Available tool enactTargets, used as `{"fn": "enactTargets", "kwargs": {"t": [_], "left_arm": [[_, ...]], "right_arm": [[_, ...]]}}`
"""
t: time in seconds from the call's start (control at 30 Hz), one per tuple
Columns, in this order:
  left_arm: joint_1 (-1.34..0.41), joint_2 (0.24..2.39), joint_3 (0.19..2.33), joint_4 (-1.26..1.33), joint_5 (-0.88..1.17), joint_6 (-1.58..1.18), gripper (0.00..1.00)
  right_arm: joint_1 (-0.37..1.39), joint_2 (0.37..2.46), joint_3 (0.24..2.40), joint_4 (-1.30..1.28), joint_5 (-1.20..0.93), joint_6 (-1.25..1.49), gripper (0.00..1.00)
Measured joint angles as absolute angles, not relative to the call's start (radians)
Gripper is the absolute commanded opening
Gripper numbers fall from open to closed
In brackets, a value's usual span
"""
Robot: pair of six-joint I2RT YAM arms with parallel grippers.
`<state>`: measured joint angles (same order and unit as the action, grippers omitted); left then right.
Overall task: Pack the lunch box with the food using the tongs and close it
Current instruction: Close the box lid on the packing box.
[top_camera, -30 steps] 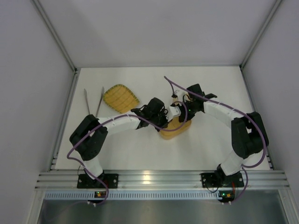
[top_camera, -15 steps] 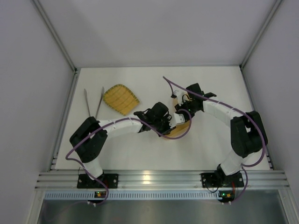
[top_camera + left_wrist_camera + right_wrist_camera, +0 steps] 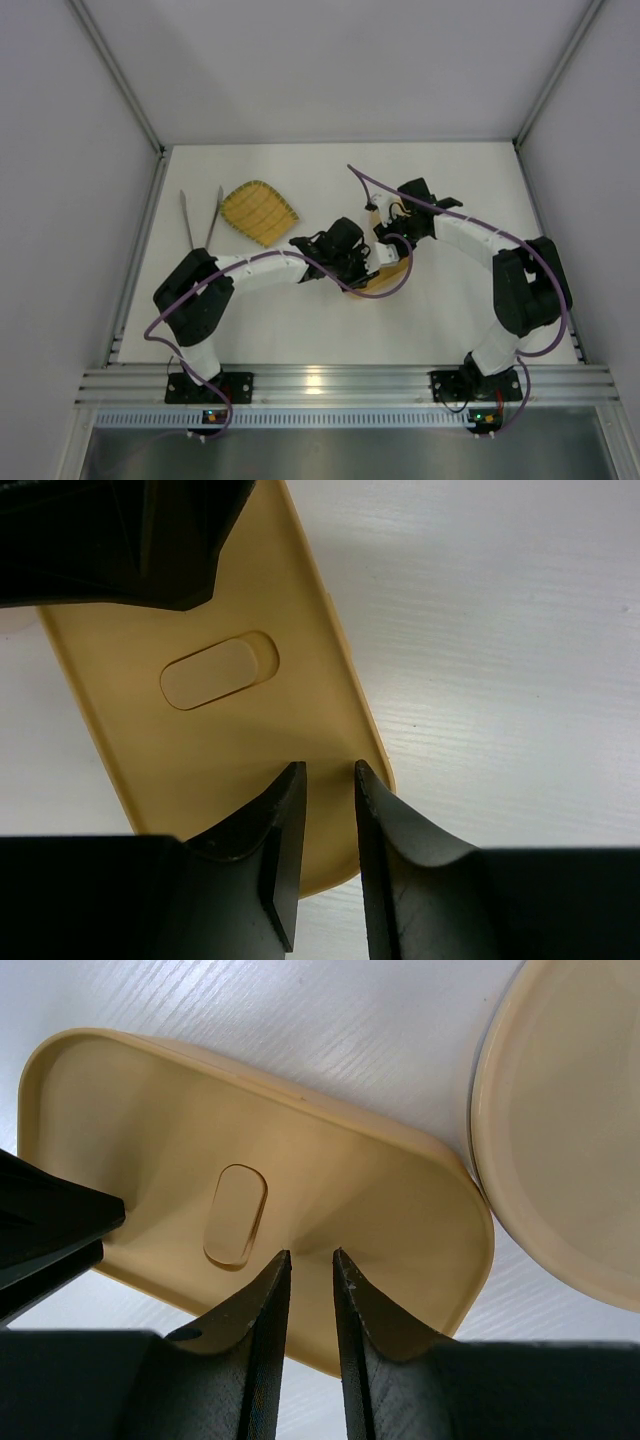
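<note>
Lunch box (image 3: 397,273) at table (image 3: 300,320) centre, partly hidden under left gripper (image 3: 366,265) and right gripper (image 3: 388,250); tongs (image 3: 200,218) laid at 10 o'clock.
Left wrist: fingers (image 3: 410,870) narrowly parted over lid (image 3: 200,750), nothing held.
Right wrist: fingers (image 3: 260,1350) likewise; round lid (image 3: 570,1130) at 2 o'clock.

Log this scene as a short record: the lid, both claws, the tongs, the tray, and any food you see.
lid: tan, oblong, lying flat, oval recess facing up, beneath both claws
left claw: slightly open, over one short end of the lid
right claw: slightly open, over a long side of the lid
tongs: on the table, far left, untouched
tray: woven yellow, just right of the tongs
round lid: beside the oblong lid
food: not in view
</note>
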<state>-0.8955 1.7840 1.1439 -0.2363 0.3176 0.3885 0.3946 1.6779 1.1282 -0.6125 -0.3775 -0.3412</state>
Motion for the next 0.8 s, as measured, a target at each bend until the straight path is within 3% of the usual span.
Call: {"fn": "enactTargets", "kwargs": {"t": [0.43,0.8], "left_arm": [[-0.896,1.792,1.153,-0.236,0.331,0.395,0.32],[-0.896,1.787,1.173,-0.265,0.319,0.386,0.32]], "right_arm": [[0.397,1.676,1.134,-0.63,-0.388,-0.349,0.33],[0.397,1.661,1.148,-0.709,-0.368,-0.332,0.33]]}}
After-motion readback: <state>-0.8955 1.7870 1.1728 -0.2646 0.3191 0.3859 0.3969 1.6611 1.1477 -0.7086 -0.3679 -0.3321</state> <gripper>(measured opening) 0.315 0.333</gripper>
